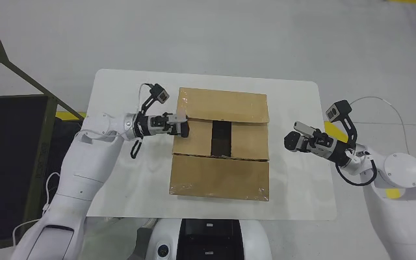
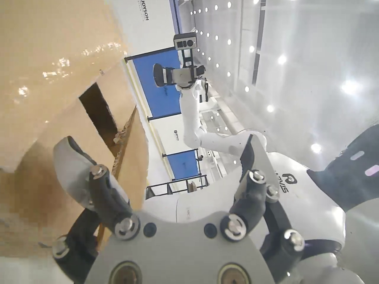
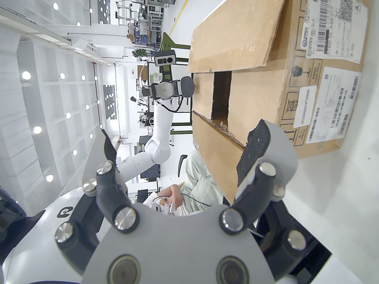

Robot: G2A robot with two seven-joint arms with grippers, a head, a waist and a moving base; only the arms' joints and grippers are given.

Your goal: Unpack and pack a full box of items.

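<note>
The box (image 1: 220,175) sits mid-table (image 1: 120,91), with a dark gap (image 1: 221,138) in its top; the contents are unclear. The left claw (image 1: 182,125), spread, touches the box's left edge. The right claw (image 1: 290,140), spread, hangs apart towards the table's right edge.

The left gripper (image 1: 183,125) is held roughly level and points toward the right side, its fingers spread wide. The right gripper (image 1: 291,140) faces it, well apart, fingers likewise spread.

Overhead camera looks down; wrist cameras face the box (image 1: 220,179) from opposite sides.
</note>
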